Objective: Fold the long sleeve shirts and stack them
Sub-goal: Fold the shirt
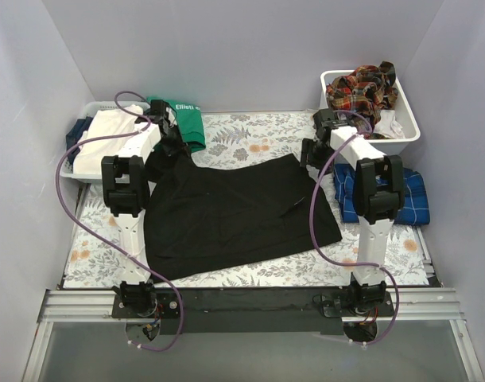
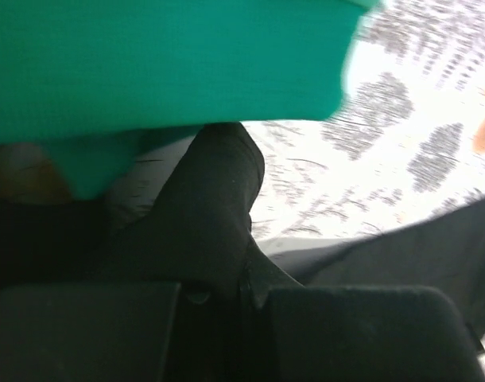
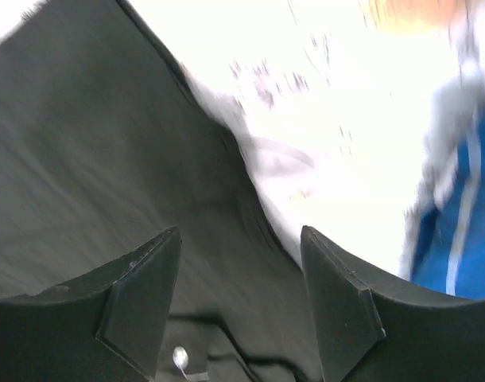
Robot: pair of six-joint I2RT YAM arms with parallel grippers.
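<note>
black long sleeve shirt [image 1: 234,211] spread flat mid-table [image 1: 250,131], long axis roughly left-right, far edge tilted a bit up toward the right; all places below are given from this shirt

left arm [image 1: 123,187] reaches to the shirt's far-left corner; left jaws narrow, pinched shut on a bunched fold of the black cloth, clear in the left wrist view [image 2: 215,215]; green top with white lettering [image 1: 187,119] just beyond that corner, touching or overlapping the black cloth, can't tell which

right arm [image 1: 378,187] reaches to the far-right corner; right jaws wide, holding nothing; in the right wrist view the black cloth [image 3: 107,159] lies under and ahead of the jaws, its edge running diagonally through the gap, bare table to the right of it; whether the tips touch the cloth I can't tell

blue plaid shirt [image 1: 344,182] folded just right of the black shirt; red-orange plaid shirts [image 1: 362,87] heaped in a white basket [image 1: 409,131] beyond the far-right corner; white bin [image 1: 87,163] with pale cloth to the far left

judgement: step = grabbing both far corners for a first fold; left side gripped, right not yet; the corner is ahead and to the left of the right jaws, so lower and close there; risk = pinching only the edge, or the green top dragging along
</note>
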